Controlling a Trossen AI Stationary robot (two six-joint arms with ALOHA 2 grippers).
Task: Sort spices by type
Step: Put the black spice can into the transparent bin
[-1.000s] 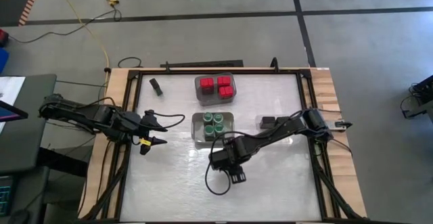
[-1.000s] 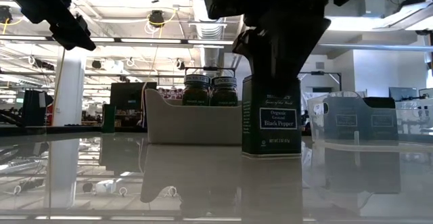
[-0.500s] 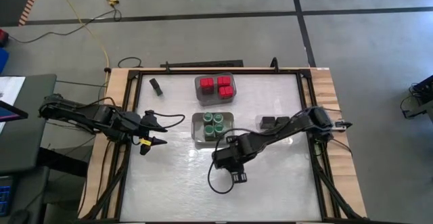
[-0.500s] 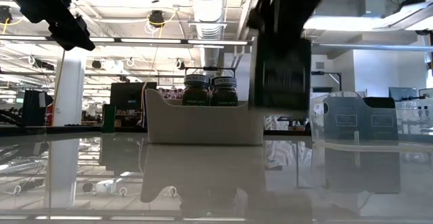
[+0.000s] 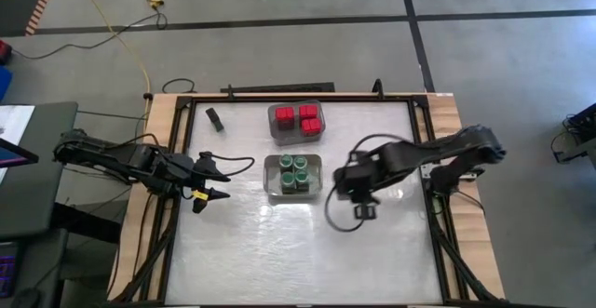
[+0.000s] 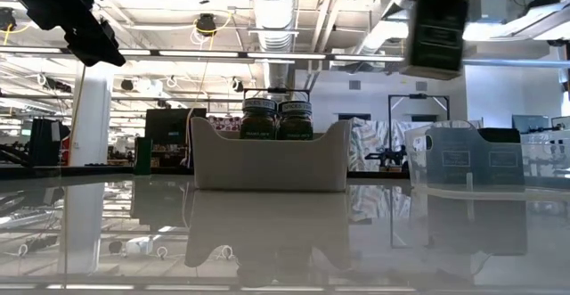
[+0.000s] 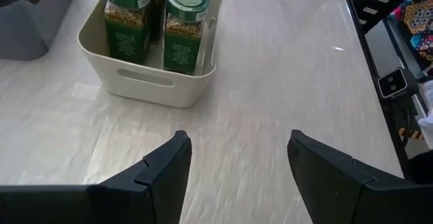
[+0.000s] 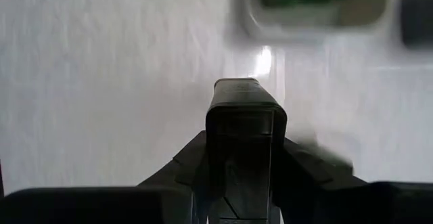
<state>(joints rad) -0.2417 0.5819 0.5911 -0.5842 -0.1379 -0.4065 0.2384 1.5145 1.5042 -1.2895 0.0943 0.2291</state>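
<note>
My right gripper (image 5: 361, 206) is shut on a dark rectangular tin (image 6: 434, 36) and holds it high over the table, right of the white bin (image 5: 293, 174). That bin holds several green-lidded jars (image 7: 183, 21). Beyond it, a grey bin (image 5: 296, 122) carries red-topped containers. Another dark tin (image 5: 215, 118) lies on the table at the far left. A clear bin (image 6: 481, 157) with dark tins stands at the right. My left gripper (image 7: 237, 163) waits open at the table's left edge, pointing toward the jar bin. My right gripper pinches the dark tin between its two fingers (image 8: 193, 163), on two opposite sides of the tin's upper part (image 8: 245, 176). The fingers come from above, pointing steeply down. The tin hangs upright below them, lifted well clear of the table.
Bare white tabletop (image 5: 279, 252) spreads across the near half. Wooden rails (image 5: 158, 140) frame the table's left and right sides. A cable loop (image 5: 331, 210) hangs beside the right gripper.
My right gripper has lifted the dark tin, which stood on the near middle of the table, clear of the surface. It has carried the tin up and toward the table's right edge, rolling slightly. The tin stays upright.
</note>
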